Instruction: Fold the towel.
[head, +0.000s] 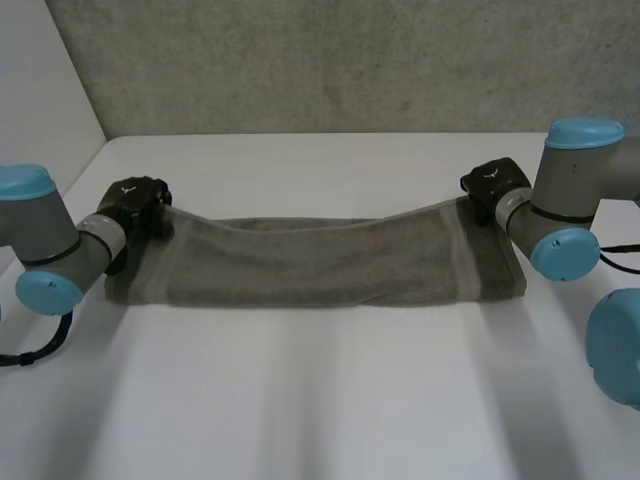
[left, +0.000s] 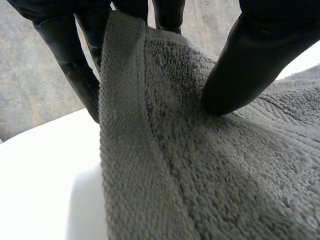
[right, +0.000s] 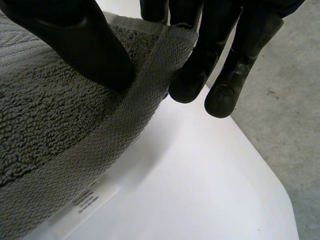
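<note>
In the head view, a long grey terry-cloth towel (head: 320, 262) lies stretched crosswise over the middle of the white table (head: 320, 400), its near edge flat on the surface. The black left hand (head: 135, 203) holds the towel's far corner at one end, and the black right hand (head: 494, 184) holds the far corner at the other end. The far edge runs between them and dips slightly in the middle. Both grey arms with light-blue caps reach in from the sides, and a rough grey concrete wall (head: 330, 60) stands behind the table.

In the left wrist view, the left hand (left: 250, 65) pinches the towel (left: 175, 165). Its thumb presses down on the looped pile just inside the flat woven hem, while the fingers (left: 65, 55) stand straight behind the cloth at the corner. The towel falls away from the hand toward the table (left: 40, 175).

In the right wrist view, the right hand (right: 85, 45) also pinches the towel (right: 50, 125). The thumb lies on the pile beside the hem, and the fingers (right: 195, 75) are behind the hem at the corner, their tips showing past its edge. A small white printed label (right: 85, 200) hangs under the hem, just above the table (right: 200, 190).
</note>
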